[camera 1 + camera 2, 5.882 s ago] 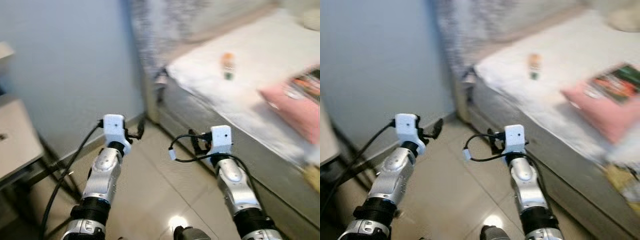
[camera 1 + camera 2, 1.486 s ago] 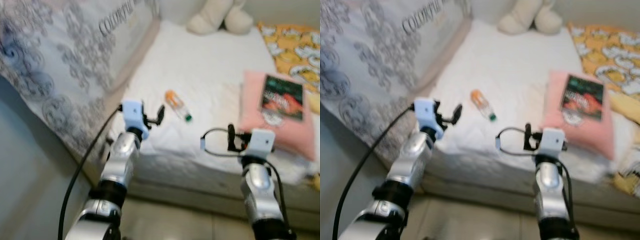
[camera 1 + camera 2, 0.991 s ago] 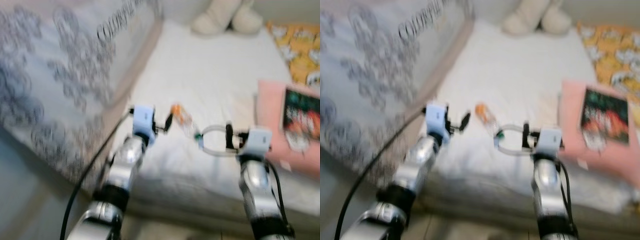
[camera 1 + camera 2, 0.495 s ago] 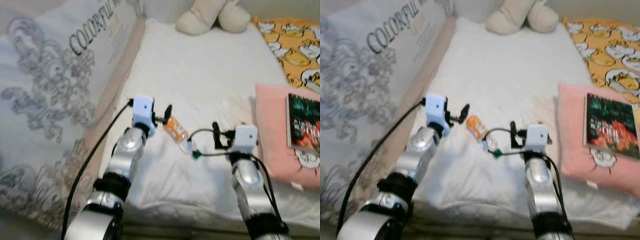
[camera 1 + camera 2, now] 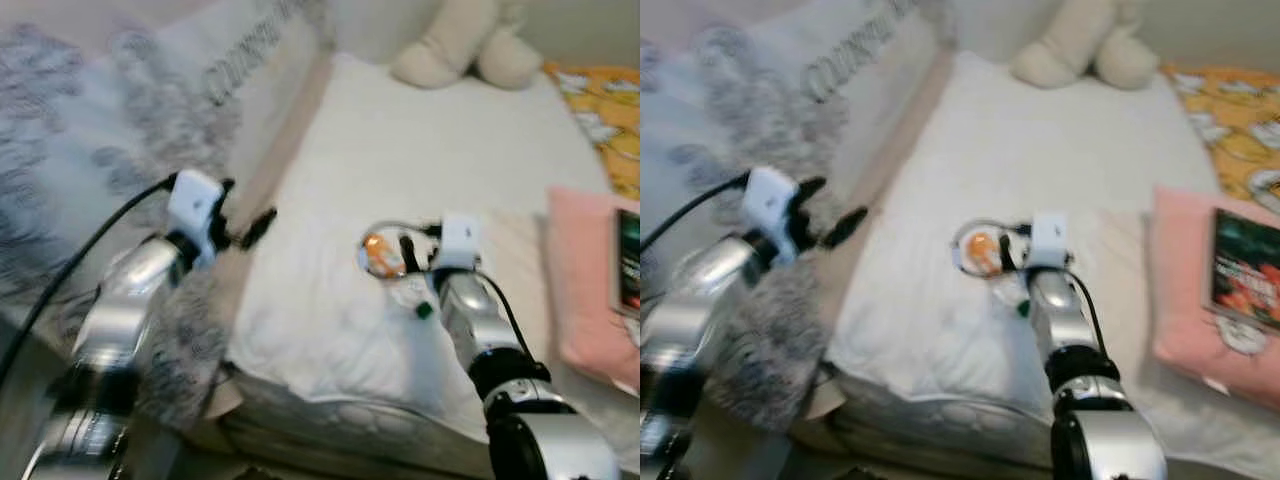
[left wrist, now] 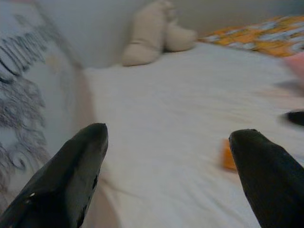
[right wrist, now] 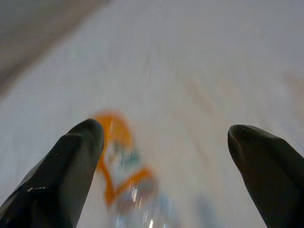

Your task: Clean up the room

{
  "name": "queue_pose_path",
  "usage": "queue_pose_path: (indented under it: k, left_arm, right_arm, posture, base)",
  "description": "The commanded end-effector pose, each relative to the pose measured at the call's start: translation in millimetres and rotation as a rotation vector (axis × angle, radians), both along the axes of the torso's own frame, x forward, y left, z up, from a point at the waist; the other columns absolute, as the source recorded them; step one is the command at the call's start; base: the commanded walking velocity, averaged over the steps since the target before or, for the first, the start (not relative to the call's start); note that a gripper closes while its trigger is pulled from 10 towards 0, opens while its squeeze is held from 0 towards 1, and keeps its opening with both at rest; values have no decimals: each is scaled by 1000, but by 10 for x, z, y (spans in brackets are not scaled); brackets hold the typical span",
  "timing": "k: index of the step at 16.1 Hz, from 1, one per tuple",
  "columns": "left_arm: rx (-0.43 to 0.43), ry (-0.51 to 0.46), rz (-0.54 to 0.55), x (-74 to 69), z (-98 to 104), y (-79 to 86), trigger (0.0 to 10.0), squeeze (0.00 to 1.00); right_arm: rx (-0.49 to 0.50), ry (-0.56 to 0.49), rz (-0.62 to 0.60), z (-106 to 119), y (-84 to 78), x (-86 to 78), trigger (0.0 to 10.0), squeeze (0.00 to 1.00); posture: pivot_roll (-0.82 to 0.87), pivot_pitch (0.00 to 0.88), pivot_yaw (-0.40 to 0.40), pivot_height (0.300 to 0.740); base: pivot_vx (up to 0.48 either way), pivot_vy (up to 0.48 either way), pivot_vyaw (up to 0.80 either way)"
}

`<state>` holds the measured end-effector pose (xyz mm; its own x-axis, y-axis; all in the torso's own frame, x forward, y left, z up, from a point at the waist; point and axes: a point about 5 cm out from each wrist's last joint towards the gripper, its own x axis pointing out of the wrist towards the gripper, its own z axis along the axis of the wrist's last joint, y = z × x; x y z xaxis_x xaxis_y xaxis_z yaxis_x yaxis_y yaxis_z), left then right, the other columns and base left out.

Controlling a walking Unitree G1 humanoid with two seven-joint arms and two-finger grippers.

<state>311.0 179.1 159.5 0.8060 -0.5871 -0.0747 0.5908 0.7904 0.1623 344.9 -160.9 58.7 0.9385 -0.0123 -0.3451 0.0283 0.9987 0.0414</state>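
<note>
left eye view: a clear bottle (image 5: 393, 268) with orange label and green cap lies on the white bed (image 5: 420, 170), just below the right tool (image 5: 405, 252); right wrist view: fingers (image 7: 71, 166) spread wide over the bottle; left wrist view: left tool (image 6: 166, 175) gapes open beside the bottle

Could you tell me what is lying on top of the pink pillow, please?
A book with a dark green and red cover lies on the pink pillow, which rests on the white bed. What is beneath the book is the pillow.

Bed (image 5: 940, 330): bottle (image 5: 992, 262) lying at centre, right gripper (image 7: 164, 156) directly over it. Plush toy (image 5: 1085, 45) at 12 o'clock, by the headwall. Pillow (image 5: 1185, 290) at 3 o'clock, book (image 5: 1245, 265) on it. Left gripper (image 5: 255, 225) at 9 o'clock, over the bed's edge.
</note>
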Motion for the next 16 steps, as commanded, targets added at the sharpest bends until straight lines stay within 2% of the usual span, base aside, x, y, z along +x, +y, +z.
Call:
queue_pose_path:
  k: [1, 2, 3, 4, 6, 10, 12, 16]
  left_arm:
    - [-23, 24, -103, -85, 69, -159, 10000, 0]
    - [-26, 33, -182, -222, 132, -219, 10000, 0]
    - [12, 40, -247, -342, 153, -248, 10000, 0]
    - [22, 64, -271, -389, 142, -244, 10000, 0]
    - [12, 142, -301, -590, 119, -244, 10000, 0]
    - [16, 250, -254, -771, 9, -255, 10000, 0]
    - [-12, 270, -359, -992, 28, -354, 10000, 0]
    - [8, 309, -377, -1140, 19, -361, 10000, 0]
  right_arm:
    - [14, 35, -14, 0, 5, 25, 10000, 0]
    - [-3, 90, -15, -38, -21, 27, 10000, 0]
    - [-17, 124, -25, -55, -57, 28, 10000, 0]
    - [7, 155, -27, -63, -74, 36, 10000, 0]
    - [-37, 165, -15, -5, -150, 82, 10000, 0]
    - [-56, 188, -36, 11, -252, 89, 10000, 0]
    - [-35, 226, 37, -14, -157, 86, 10000, 0]
    - [-40, 251, 111, -20, -52, 91, 10000, 0]
  posture:
    - [9, 15, 31, 740]
    - [31, 37, 32, 740]
    - [53, 61, 32, 740]
    - [65, 75, 33, 740]
    - [87, 121, 28, 740]
    - [103, 159, 20, 740]
    - [120, 180, 26, 740]
    - [137, 189, 22, 740]
  base:
    - [0, 0, 0]
    - [0, 0, 0]
    - [0, 0, 0]
    - [0, 0, 0]
    - [0, 0, 0]
    - [0, 0, 0]
    - [0, 0, 0]
    - [0, 0, 0]
